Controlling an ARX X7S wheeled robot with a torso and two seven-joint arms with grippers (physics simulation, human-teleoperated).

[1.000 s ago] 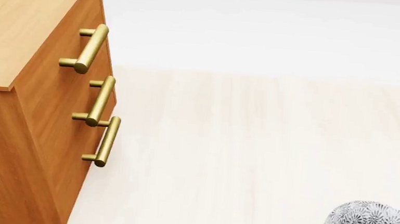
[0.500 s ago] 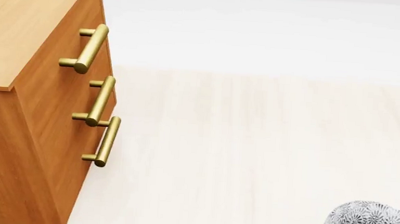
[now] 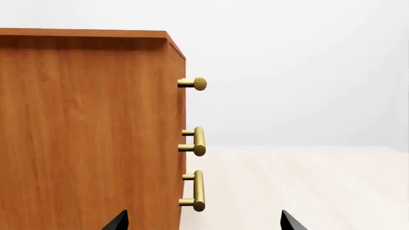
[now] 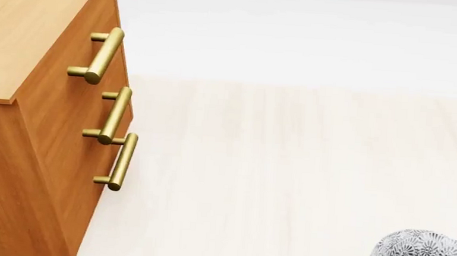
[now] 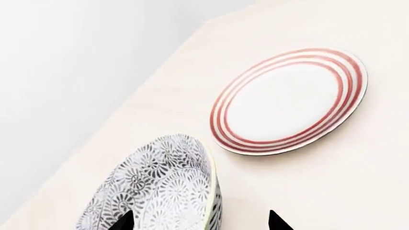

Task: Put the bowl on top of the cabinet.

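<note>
Inspecting stage: pick-up not yet made; no contact with the bowl visible.
Bowl (image 5: pixel 160 189): resting on the pale surface (image 4: pixel 290 167), at the lower right corner of the head view, well apart from the cabinet (image 4: pixel 46 123).
Right gripper (image 5: pixel 201 221): only two dark fingertips show, spread apart and empty; the bowl's rim lies between them.
Left gripper (image 3: pixel 203 223): tips parted, holding nothing, facing the cabinet's side near its handles (image 3: pixel 198 141).
Plate (image 5: pixel 290 100): red-ringed, near the bowl but not touching it.
Risk, grasp: a thin curved rim may slip or tip the bowl if the fingers close off-centre.
Risk, collision: a wide approach could nudge the plate.
Risk, placement: the cabinet top (image 4: pixel 28 26) sits high; a low carry could strike its edge or handles.
</note>
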